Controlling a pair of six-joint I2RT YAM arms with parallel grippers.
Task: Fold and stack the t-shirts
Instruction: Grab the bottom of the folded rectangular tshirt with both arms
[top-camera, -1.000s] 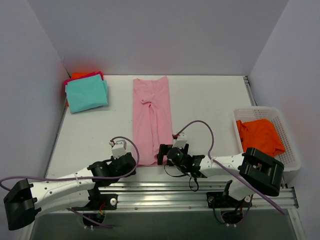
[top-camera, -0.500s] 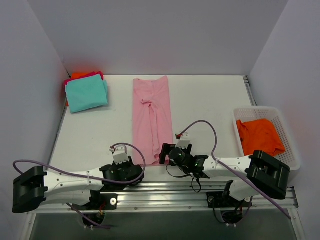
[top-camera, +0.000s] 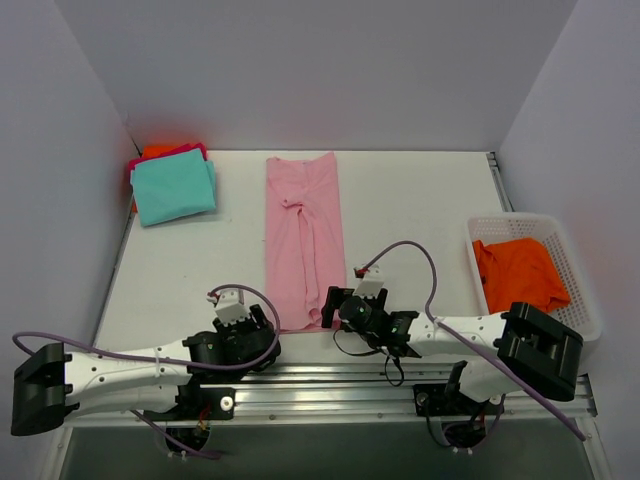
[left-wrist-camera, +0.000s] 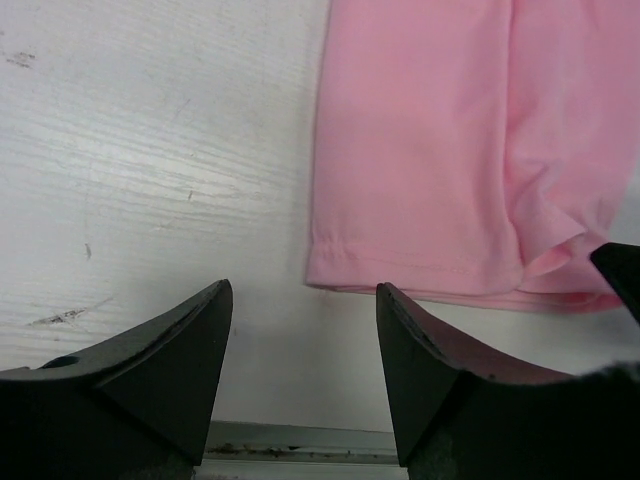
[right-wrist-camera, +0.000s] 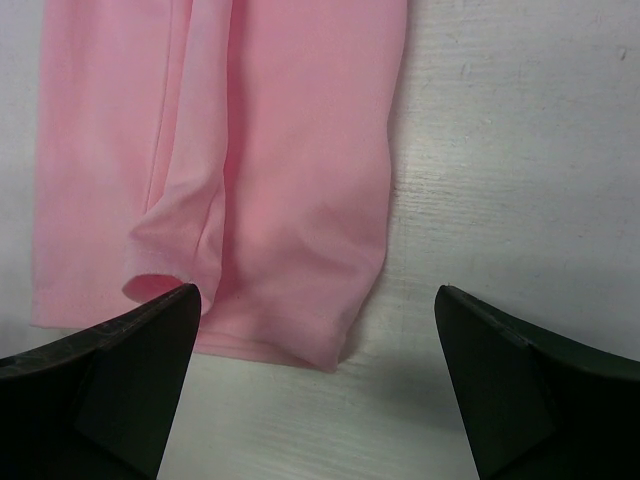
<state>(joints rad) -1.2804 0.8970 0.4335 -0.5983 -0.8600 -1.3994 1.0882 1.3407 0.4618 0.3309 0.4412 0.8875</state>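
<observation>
The soft pink shirt (top-camera: 303, 235) lies in a long narrow strip on the counter (top-camera: 420, 200), with grained white surface open on either side. The left gripper (left-wrist-camera: 300, 300) and right gripper (right-wrist-camera: 315, 300) hover spread and empty at its near hem corners.

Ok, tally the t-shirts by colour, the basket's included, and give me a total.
Pale pink shirt: 1
Teal shirt: 1
Magenta shirt: 1 (edge only, under the teal)
Orange shirts: 2 (one at the bottom of the stack, one in the basket)
Total: 5
</observation>
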